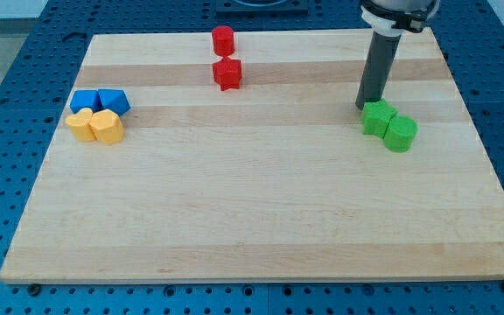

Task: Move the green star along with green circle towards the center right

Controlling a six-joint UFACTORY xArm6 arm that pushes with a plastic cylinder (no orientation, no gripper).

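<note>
Green star (377,117) sits at the board's right side, touching the green circle (401,133) just nearer and to its right. My tip (366,107) stands at the star's far-left edge — touching it or nearly so; being a plain rod, it has no claw to clench or release. Far off left lie two blue blocks (100,101) and two yellow blocks (95,126); two red blocks (225,58) sit far centre.

Straight dark grey cylindrical rod (378,72), matte, upper right of frame; flat-cut tip (365,107). Above it a white collar w/ black band (395,12), cropped by frame top.
</note>
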